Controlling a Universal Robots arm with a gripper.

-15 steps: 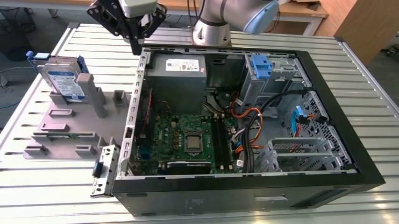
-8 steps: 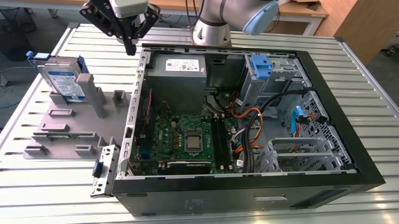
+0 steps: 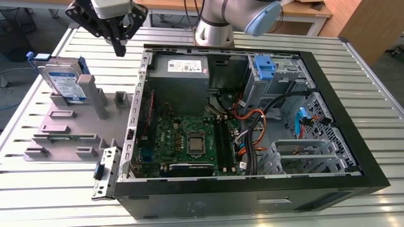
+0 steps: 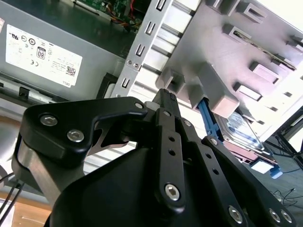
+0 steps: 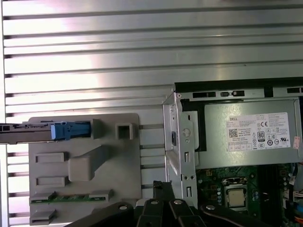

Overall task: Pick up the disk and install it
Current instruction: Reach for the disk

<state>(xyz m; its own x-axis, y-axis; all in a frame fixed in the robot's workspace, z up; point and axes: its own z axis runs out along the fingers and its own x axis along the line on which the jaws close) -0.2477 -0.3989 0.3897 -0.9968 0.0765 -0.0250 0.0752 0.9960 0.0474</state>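
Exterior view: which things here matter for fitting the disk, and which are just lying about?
Job: silver rectangular hard drive with blue plastic rails; black gripper; open black computer case.
Bystanders: grey power supply box; green circuit-board strip.

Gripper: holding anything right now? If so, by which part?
Nothing. The gripper is shut and empty, apart from the disk, which stands on edge in the grey fixture.
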